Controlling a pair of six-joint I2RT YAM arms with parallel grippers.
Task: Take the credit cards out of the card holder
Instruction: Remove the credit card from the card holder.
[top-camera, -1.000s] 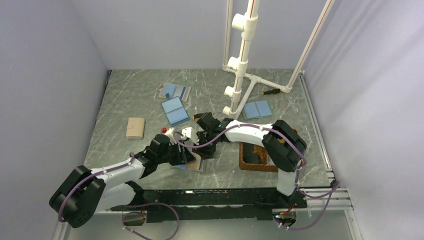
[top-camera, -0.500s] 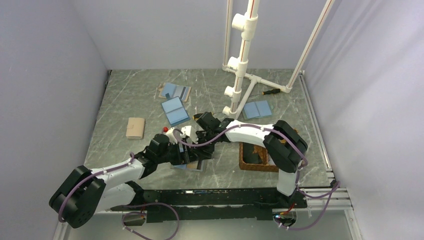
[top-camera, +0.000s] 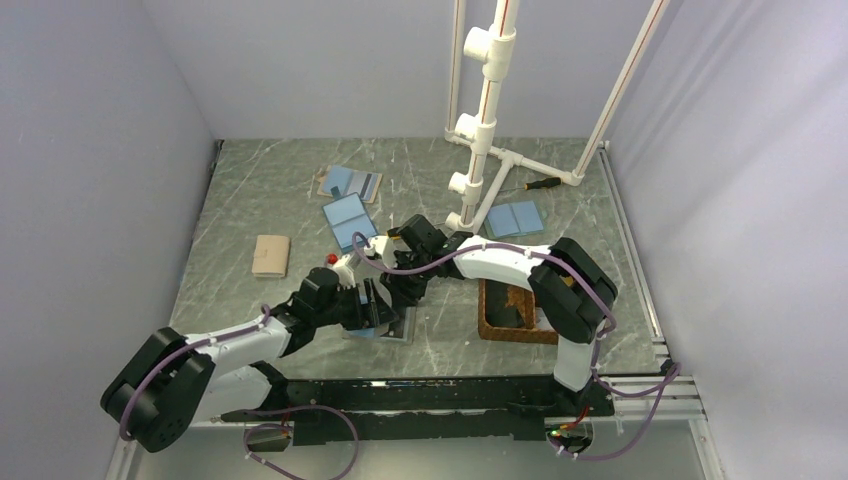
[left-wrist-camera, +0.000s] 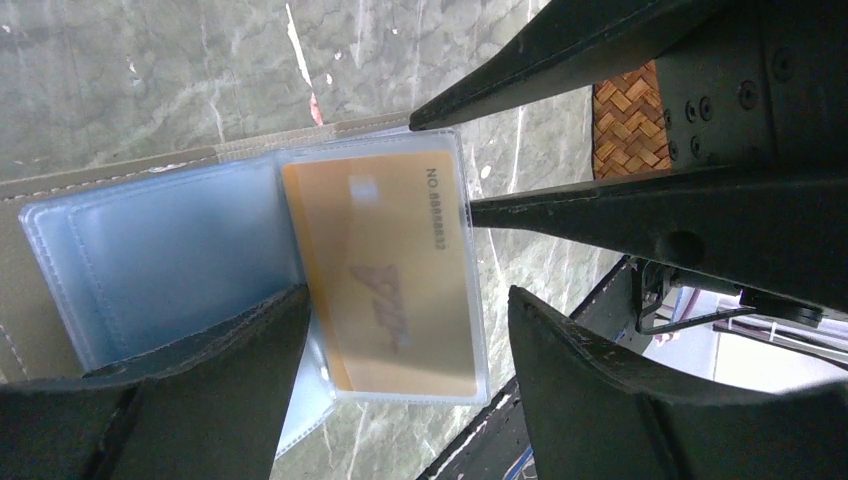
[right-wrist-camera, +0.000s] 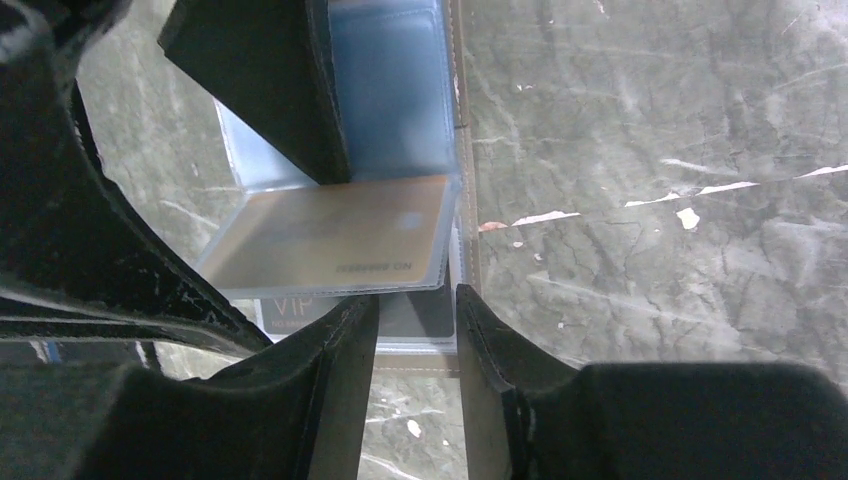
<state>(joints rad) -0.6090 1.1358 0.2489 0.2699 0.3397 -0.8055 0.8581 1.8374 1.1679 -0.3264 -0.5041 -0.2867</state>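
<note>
Card holder (left-wrist-camera: 160, 260): lies open on the marbled table (top-camera: 250, 200) near its front edge, just left of the wicker tray (top-camera: 515, 312); light blue leaves, tan border

Credit cards: orange card (left-wrist-camera: 385, 270) inside a clear sleeve (right-wrist-camera: 445, 225) that is tilted up off the holder; dark card (right-wrist-camera: 290, 310) marked VIP lies flat beneath

Left gripper (left-wrist-camera: 405, 300): jaws spread wide either side of the sleeve, one finger over the blue leaf; holds nothing

Right gripper (right-wrist-camera: 412, 298): jaws narrowly parted at the sleeve's free edge; nothing clamped

the marbled table (top-camera: 250, 200) bears the card holder (left-wrist-camera: 170, 250), a wicker tray (top-camera: 500, 329), a tan wallet (top-camera: 271, 255), other blue holders (top-camera: 350, 222).
</note>
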